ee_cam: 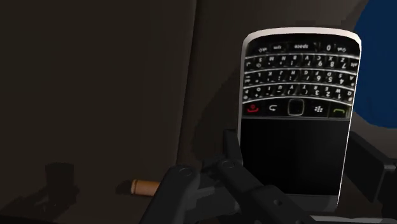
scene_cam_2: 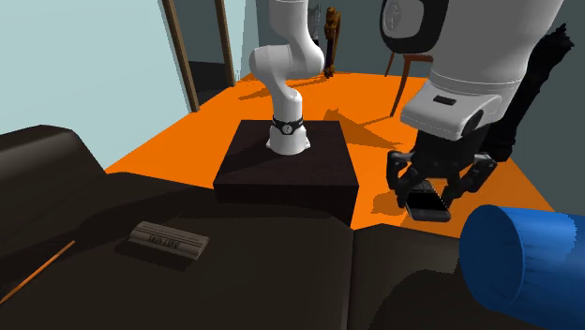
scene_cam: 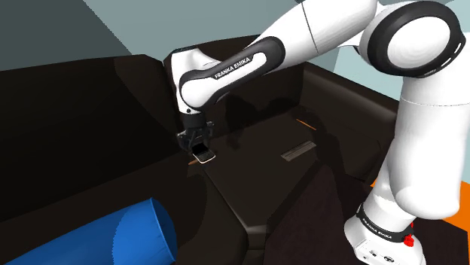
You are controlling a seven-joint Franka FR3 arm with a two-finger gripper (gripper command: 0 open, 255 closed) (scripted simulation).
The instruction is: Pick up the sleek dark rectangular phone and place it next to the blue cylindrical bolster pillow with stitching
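While the claw [scene_cam_2: 438, 193] clasps it, the phone [ee_cam: 296, 114] looks black, apparently silver-edged

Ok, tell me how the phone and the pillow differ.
The phone is a flat black rectangle with keys; the pillow is a plain blue cylinder. The phone is far smaller than the pillow. The phone hangs clasped in the gripper, off the sofa; the pillow lies on its side on it.

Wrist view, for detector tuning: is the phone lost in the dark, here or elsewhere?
Wrist view: sofa dim, yet the phone shows keys and pale rim clearly. Shoulder view: it nearly merges with the sofa. Second exterior view: brighter, set against orange floor.
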